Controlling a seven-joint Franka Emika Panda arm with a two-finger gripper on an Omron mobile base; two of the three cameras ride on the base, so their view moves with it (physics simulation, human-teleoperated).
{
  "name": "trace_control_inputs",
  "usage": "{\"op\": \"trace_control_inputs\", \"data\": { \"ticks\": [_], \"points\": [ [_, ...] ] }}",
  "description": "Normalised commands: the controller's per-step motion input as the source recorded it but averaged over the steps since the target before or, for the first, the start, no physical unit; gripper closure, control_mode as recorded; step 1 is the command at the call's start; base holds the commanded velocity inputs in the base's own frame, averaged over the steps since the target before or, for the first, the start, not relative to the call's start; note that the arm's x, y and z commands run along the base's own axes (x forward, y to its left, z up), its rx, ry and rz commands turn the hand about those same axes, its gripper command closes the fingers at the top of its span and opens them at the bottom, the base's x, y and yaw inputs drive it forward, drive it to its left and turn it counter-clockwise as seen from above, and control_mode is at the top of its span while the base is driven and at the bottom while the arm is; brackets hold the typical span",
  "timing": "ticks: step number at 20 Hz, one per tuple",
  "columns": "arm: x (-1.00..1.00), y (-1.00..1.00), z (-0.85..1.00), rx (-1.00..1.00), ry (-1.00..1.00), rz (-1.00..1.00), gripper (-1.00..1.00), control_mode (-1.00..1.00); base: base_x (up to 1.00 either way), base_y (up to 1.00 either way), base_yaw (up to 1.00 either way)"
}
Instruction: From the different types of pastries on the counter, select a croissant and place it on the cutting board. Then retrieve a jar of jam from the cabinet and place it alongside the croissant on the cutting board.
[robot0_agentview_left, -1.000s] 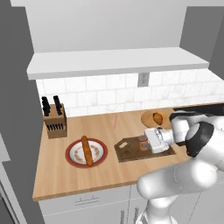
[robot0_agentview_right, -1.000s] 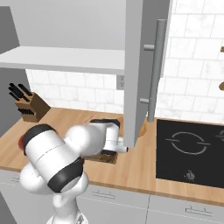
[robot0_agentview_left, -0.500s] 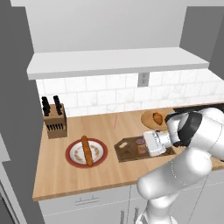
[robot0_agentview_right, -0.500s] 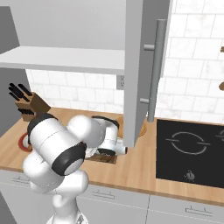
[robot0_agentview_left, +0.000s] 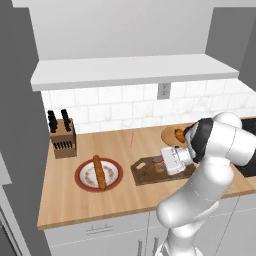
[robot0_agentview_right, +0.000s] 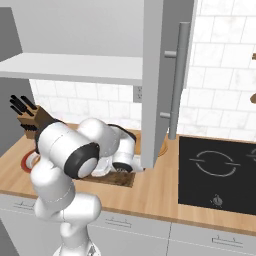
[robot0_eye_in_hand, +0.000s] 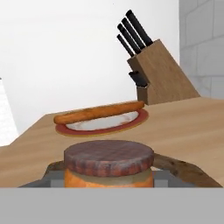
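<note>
Reddish-brown lid right up close in the hand view: the jar (robot0_eye_in_hand: 109, 168) sits squeezed between the tool's (robot0_eye_in_hand: 103, 180) fingertips, its lower body cut off. From the left, the jar (robot0_agentview_left: 159, 164) is low over the board (robot0_agentview_left: 145, 172); contact is hard to tell. Croissant (robot0_agentview_left: 179, 134) is half hidden behind the arm, on the tan plate (robot0_agentview_left: 167, 134). Loaf (robot0_agentview_left: 99, 172) lies on the red-rimmed plate (robot0_agentview_left: 83, 181), on the table (robot0_agentview_left: 125, 200).

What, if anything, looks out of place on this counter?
The croissant sits on the round wooden plate, not on the cutting board, though the gripper holds the jar upright over that board. Nothing looks spilled or tipped.
</note>
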Motion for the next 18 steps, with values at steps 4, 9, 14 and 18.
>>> {"op": "trace_control_inputs", "data": {
  "ticks": [4,9,14,18],
  "points": [
    [0.22,0.00,-0.32,-0.08,0.00,0.00,1.00,-1.00,0.00,0.00,0.00],
    [0.04,0.00,-0.44,-0.10,0.00,0.00,1.00,-1.00,0.00,0.00,0.00],
    [0.02,0.00,-0.36,-0.11,-0.01,0.00,1.00,-1.00,0.00,0.00,0.00],
    [0.01,0.00,-0.10,-0.08,-0.01,0.00,-1.00,-1.00,0.00,0.00,0.00]
  ]
}}
